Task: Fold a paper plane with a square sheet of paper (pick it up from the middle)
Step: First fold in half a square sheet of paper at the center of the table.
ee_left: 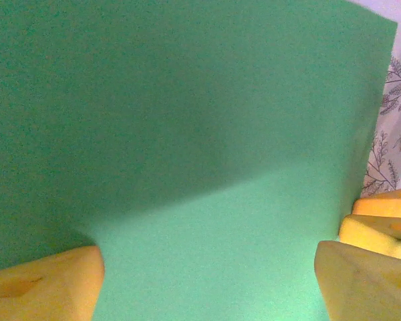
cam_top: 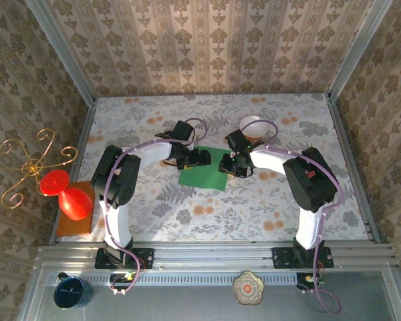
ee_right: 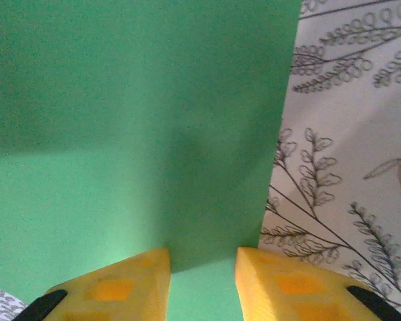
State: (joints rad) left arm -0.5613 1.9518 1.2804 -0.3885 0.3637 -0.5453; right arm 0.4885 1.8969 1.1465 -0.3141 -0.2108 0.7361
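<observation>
Though flat on table (cam_top: pixel 254 207), paper sheet (cam_top: pixel 204 175) w/ edges slightly askew.

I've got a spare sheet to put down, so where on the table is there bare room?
Bare cloth: the near strip between the arm bases, in front of the green sheet, and the far left corner behind the left arm. Crowded: the middle, where left hand and right hand hang over the sheet, white bowl just behind.
</observation>
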